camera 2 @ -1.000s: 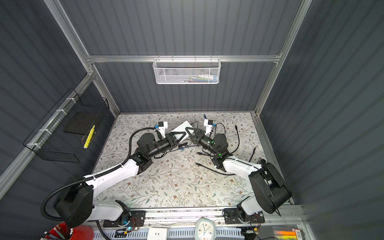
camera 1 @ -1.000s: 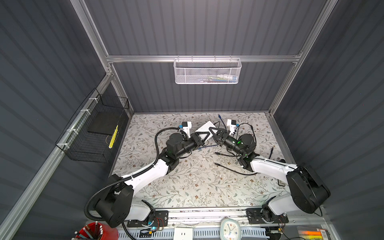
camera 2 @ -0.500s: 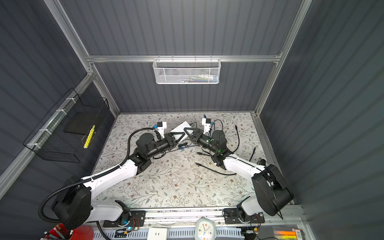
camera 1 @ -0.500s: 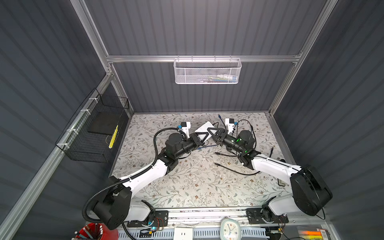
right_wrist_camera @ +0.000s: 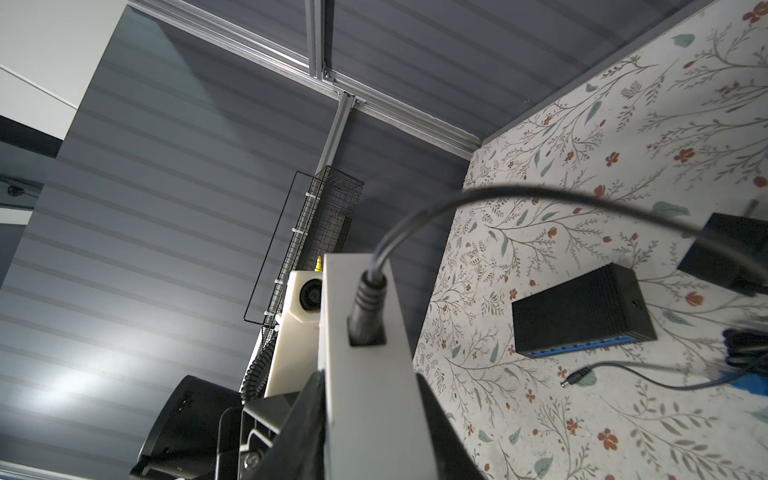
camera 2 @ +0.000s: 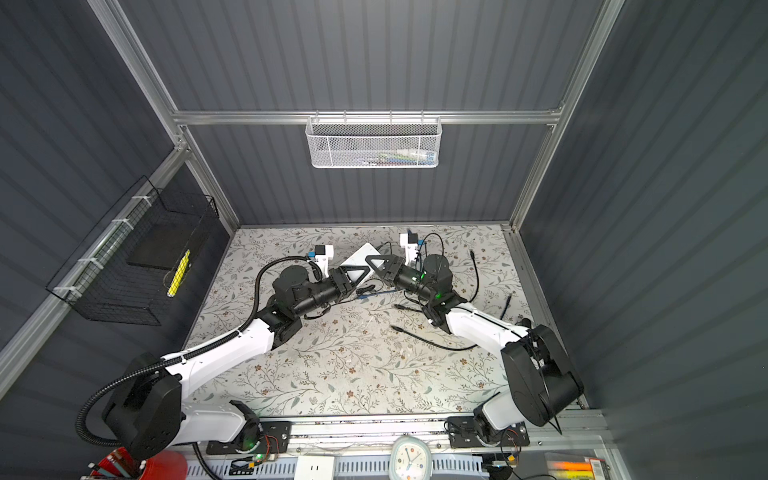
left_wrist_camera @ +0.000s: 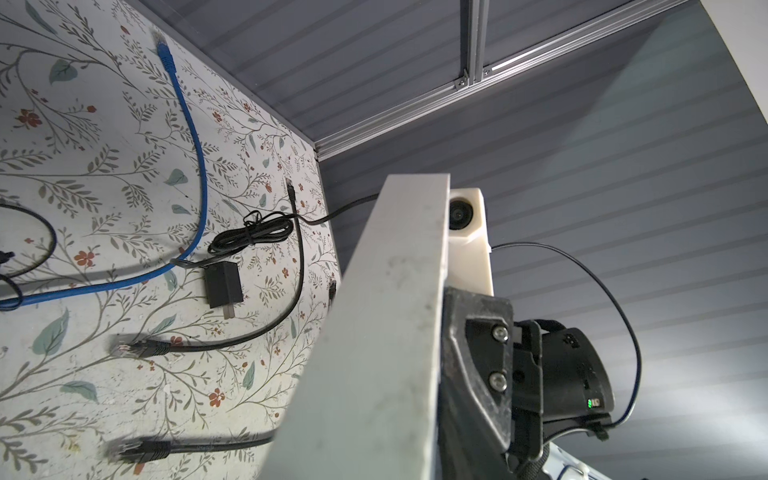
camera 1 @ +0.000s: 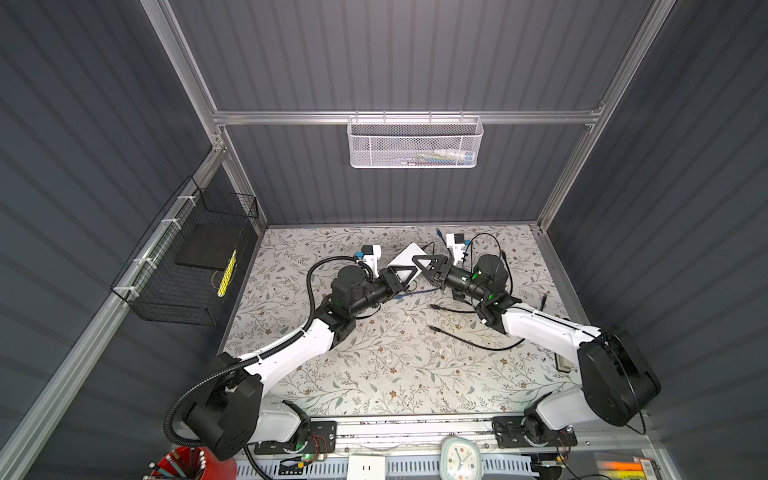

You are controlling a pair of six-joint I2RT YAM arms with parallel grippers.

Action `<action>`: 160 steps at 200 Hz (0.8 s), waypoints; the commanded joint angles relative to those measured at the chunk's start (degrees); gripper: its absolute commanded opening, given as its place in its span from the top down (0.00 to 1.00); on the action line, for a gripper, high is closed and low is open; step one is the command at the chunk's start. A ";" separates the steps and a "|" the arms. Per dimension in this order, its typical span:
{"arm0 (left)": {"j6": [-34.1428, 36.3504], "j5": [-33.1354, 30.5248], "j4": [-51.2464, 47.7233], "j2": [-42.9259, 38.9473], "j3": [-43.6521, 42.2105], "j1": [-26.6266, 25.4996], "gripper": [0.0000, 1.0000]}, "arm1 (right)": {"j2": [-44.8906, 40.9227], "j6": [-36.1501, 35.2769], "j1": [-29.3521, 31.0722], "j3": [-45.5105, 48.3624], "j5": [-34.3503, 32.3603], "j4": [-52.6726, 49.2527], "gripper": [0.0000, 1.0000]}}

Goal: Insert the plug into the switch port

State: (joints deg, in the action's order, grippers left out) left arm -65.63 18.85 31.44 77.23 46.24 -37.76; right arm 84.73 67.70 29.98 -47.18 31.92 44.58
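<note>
Right tool (camera 1: pixel 426 266) grips switch (camera 1: pixel 409 254) (long axis diagonal)

Both top views look steeply down over my whole table (camera 1: pixel 395 374). My wrist cameras sit close against the white box (left_wrist_camera: pixel 374 332), facing each other across it.

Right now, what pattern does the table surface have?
Floral table: green leaves, red flowers on white; left wrist view.

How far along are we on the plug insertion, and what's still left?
Looks done: the black barrel plug sits in a port on the edge of the white rectangular switch box.
In hand: the left gripper and right gripper both appear clamped on the box, holding it up off the floral table.
Left: likely confirm the plug is fully seated, set the box down, release.
</note>
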 commanded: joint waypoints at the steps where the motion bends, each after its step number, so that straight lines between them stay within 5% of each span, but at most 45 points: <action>1: 4.72 1.61 -0.24 -0.15 1.14 -0.74 0.67 | 1.53 -3.78 1.63 -0.11 4.42 -2.52 0.86; 45: 5.20 2.58 0.27 -0.24 1.57 -0.83 1.00 | 2.61 -2.67 1.66 0.51 5.10 -0.72 0.80; 111: 8.28 0.45 -6.87 -2.59 3.04 -0.74 1.00 | -1.18 -4.81 1.55 3.27 4.06 -4.66 0.51; 160: 10.16 -2.93 -9.68 -2.79 3.52 -0.39 1.00 | -5.13 -5.80 1.29 7.67 3.67 -6.08 0.42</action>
State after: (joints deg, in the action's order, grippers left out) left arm -59.44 19.40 23.18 75.59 47.00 -38.61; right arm 81.71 65.36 30.33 -42.17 33.28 41.50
